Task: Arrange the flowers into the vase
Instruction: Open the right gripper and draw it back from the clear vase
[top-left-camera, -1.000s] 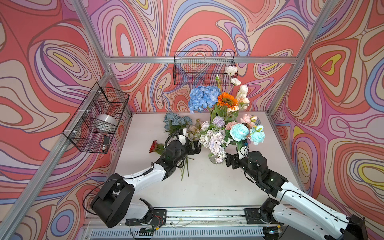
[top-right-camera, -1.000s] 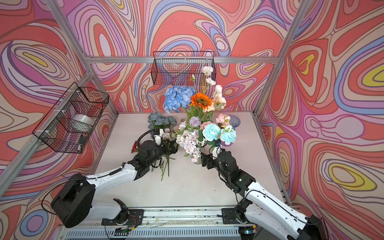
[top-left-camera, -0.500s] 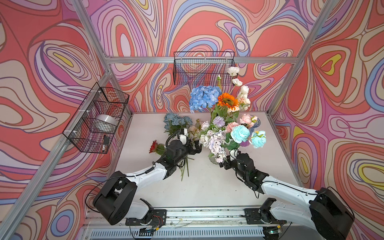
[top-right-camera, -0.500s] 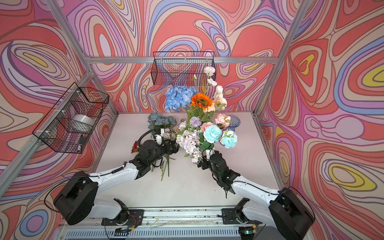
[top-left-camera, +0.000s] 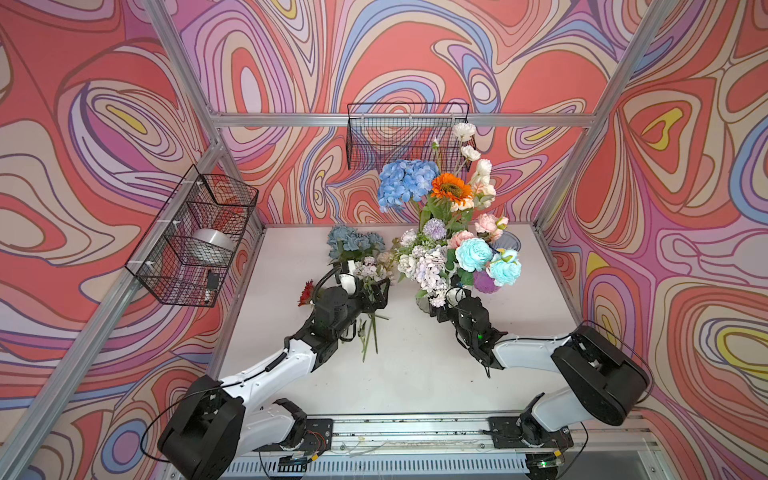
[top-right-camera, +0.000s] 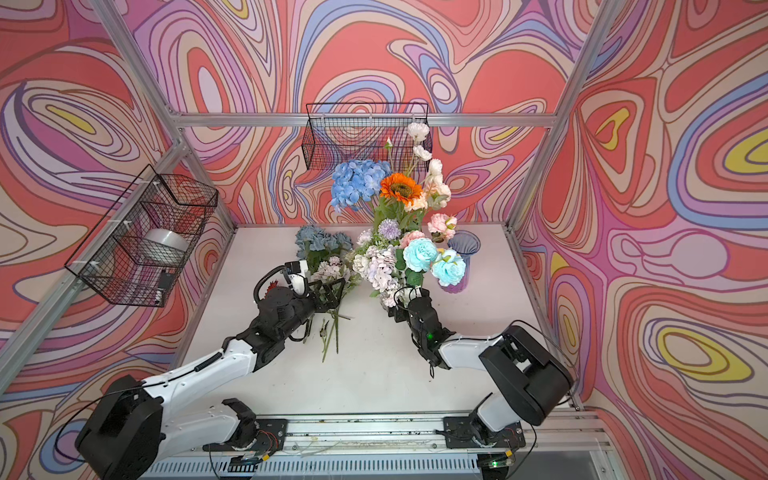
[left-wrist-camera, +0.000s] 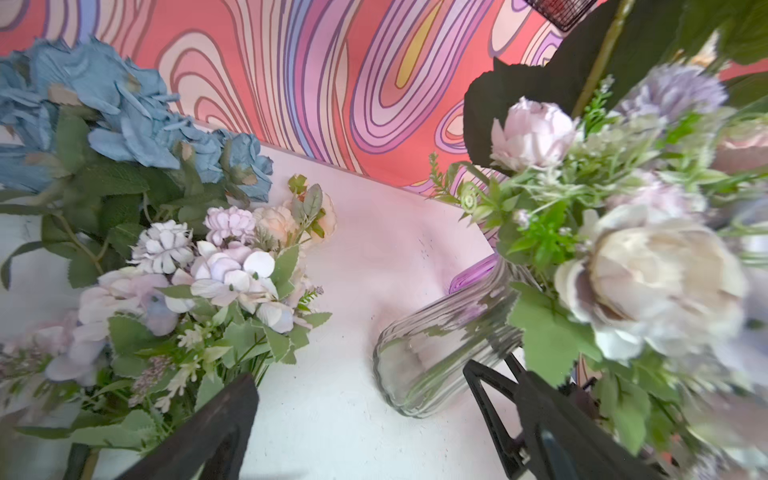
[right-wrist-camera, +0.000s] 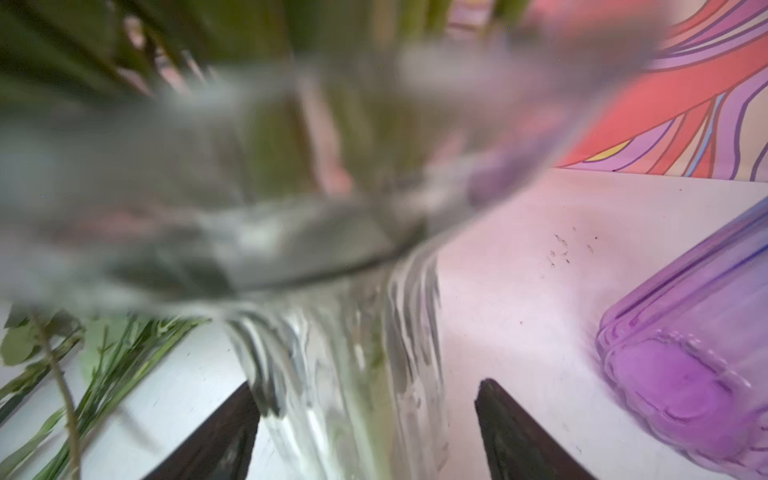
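— Glass, clear and ribbed: is that the vase (left-wrist-camera: 440, 345) at centre, and does it carry the flowers?

— Yes; it stands on the white worktop (top-left-camera: 415, 374); most of the flowers (top-left-camera: 446, 232) rise from it: white blooms highest, a blue hydrangea (top-left-camera: 407, 185) and an orange sunflower (top-left-camera: 451, 192) below them, aqua roses (top-left-camera: 473, 254) lower on the right, pale lilac blooms (top-left-camera: 430, 266) toward the front.

— And outside the vase?

— A dusty-blue bunch (top-left-camera: 353, 241) and a pale lilac spray (top-left-camera: 368, 268) lie on the worktop to its left, stems pointing toward the near edge; a red bloom (top-left-camera: 306, 293) lies farther left; a purple vase (top-right-camera: 463, 253) stands just right of the clear one, behind the aqua roses.

— State of each end effector?

— Fingers of the left end effector (left-wrist-camera: 359, 374) are wide apart with nothing between them; it is poised at the stems of the pale lilac spray; whether a finger touches the leaves cannot be told. Fingers of the right end effector (right-wrist-camera: 366, 382) are apart, one on each side of the clear vase's lower body; a gap shows beside one finger, so it is not clamped; higher up, its wrist view is blurred.
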